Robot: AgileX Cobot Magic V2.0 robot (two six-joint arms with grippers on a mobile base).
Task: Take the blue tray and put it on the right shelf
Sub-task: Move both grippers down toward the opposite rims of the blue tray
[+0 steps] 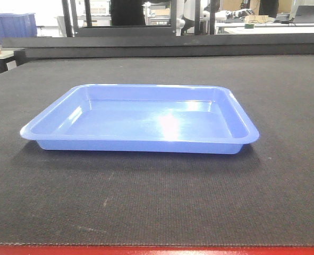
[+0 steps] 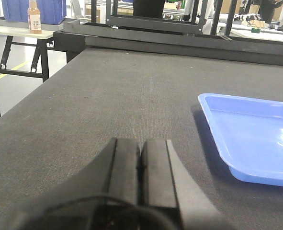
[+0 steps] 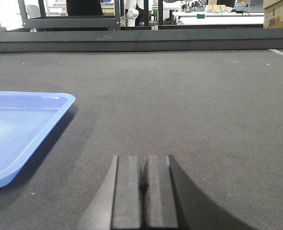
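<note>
The blue tray (image 1: 141, 119) lies flat and empty on the dark fabric-topped table (image 1: 284, 95), in the middle of the front view. It also shows at the right of the left wrist view (image 2: 256, 139) and at the left of the right wrist view (image 3: 16, 129). My left gripper (image 2: 141, 143) is shut and empty, low over the table left of the tray. My right gripper (image 3: 142, 160) is shut and empty, low over the table right of the tray. Neither gripper shows in the front view. The right shelf is out of view.
Beyond the table's far edge stands a dark metal frame (image 1: 125, 26). A side table with a bottle (image 2: 34, 17) and a dark-blue bin (image 1: 13, 24) is at the far left. White benches (image 1: 273, 24) are at the far right. A red strip (image 1: 157, 251) edges the table front.
</note>
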